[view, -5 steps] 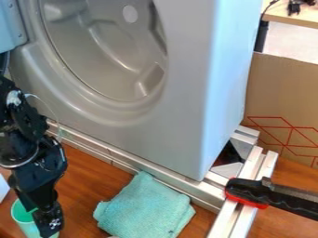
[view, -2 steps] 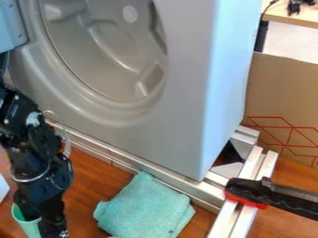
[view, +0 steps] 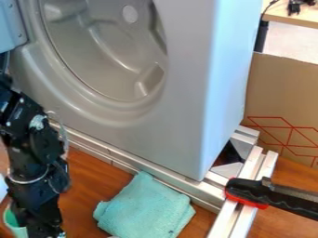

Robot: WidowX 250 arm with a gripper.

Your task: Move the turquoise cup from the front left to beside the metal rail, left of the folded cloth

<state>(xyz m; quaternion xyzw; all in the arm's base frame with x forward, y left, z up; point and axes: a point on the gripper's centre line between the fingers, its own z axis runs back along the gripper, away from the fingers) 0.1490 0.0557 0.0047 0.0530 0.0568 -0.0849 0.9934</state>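
A folded turquoise cloth [view: 146, 209] lies on the reddish-brown wooden surface [view: 90, 174] beside silver metal rails [view: 186, 184]. Behind stands a large grey appliance [view: 186, 102]; a black-and-red tool [view: 276, 198] crosses the rails near brown cardboard [view: 282, 88].

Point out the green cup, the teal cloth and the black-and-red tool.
Green cup [view: 10, 220]: camera view, on the visible part near its rim.
Teal cloth [view: 146, 208]: camera view, middle of its upper face.
Black-and-red tool [view: 282, 199]: camera view, on its black part.
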